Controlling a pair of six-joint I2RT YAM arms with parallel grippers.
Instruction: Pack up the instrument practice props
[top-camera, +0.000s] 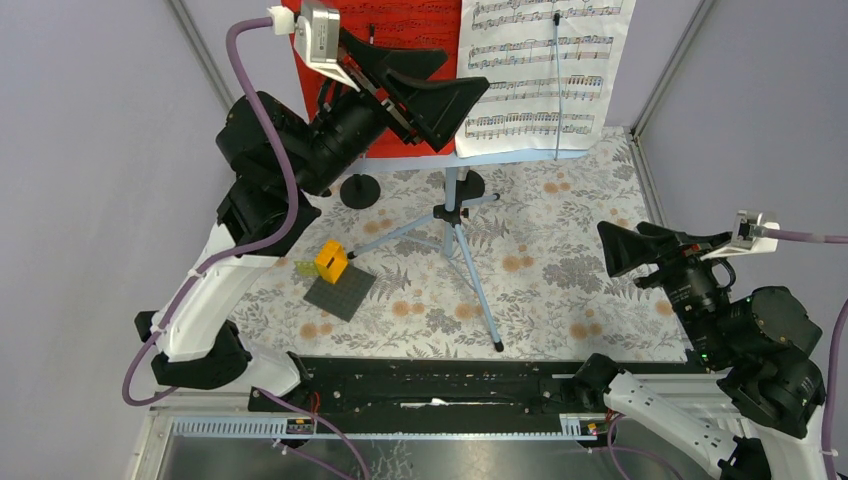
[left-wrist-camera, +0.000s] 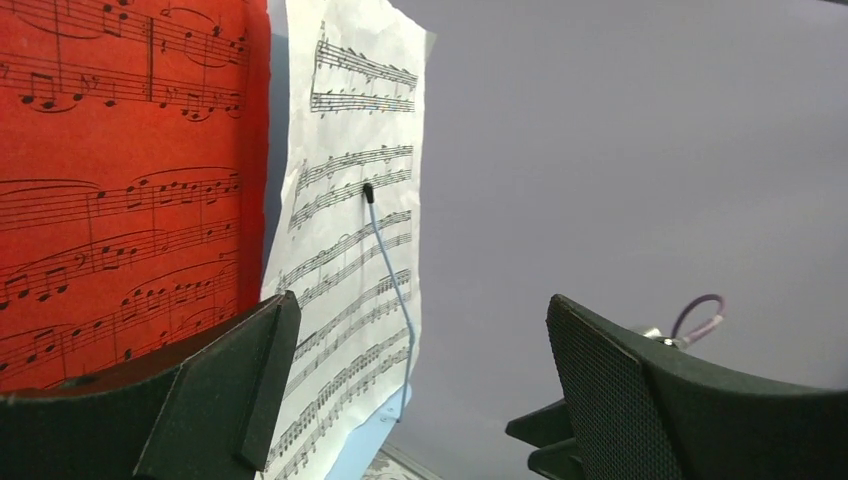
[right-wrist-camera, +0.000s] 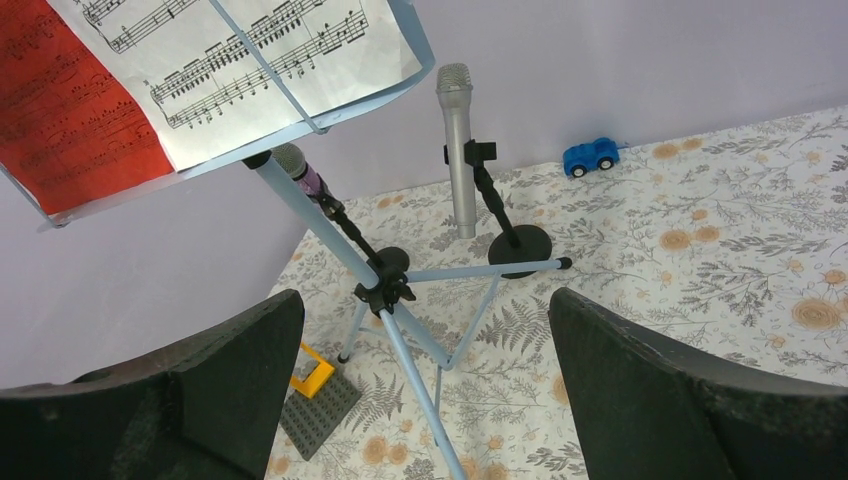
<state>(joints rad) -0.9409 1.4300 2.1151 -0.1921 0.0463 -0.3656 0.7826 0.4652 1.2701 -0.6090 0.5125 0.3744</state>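
Both our hands are spread wide and hold nothing. In the overhead view our left hand (left-wrist-camera: 420, 315) is raised at about eleven o'clock. Its fingers face the red paper music sheet (left-wrist-camera: 120, 180) and the white paper music sheet (left-wrist-camera: 345, 260). It looks close to them, though we cannot tell whether it touches. Our right hand (right-wrist-camera: 422, 310) hangs low at four o'clock, aimed at the pale-blue metal sheet-music holder with tripod legs (top-camera: 470, 265). The holder stands mid-way across the floral-patterned table (top-camera: 590, 300), with both sheets propped on it at twelve o'clock.

A thin pale-blue wire arm (left-wrist-camera: 388, 270) lies across the white sheet. We judge the sheets light, floppy and easily creased. We would pinch a free side edge and slide the paper out from under the wire, not pull it straight off.

The holder looks light, stiff and top-heavy, so a tug on the paper could tip it. The pole just above the leg hub seems the safest hold.

Behind it the silver metal microphone (right-wrist-camera: 455, 140) stands upright in one black round-based mic mount (right-wrist-camera: 520, 245). The purple-bodied microphone (right-wrist-camera: 305, 178) leans in the other mount (right-wrist-camera: 392, 258). Both look rigid and smooth, and we would grip them across the barrel.

The orange plastic brick (top-camera: 331, 260) sits at eight o'clock from the hub.
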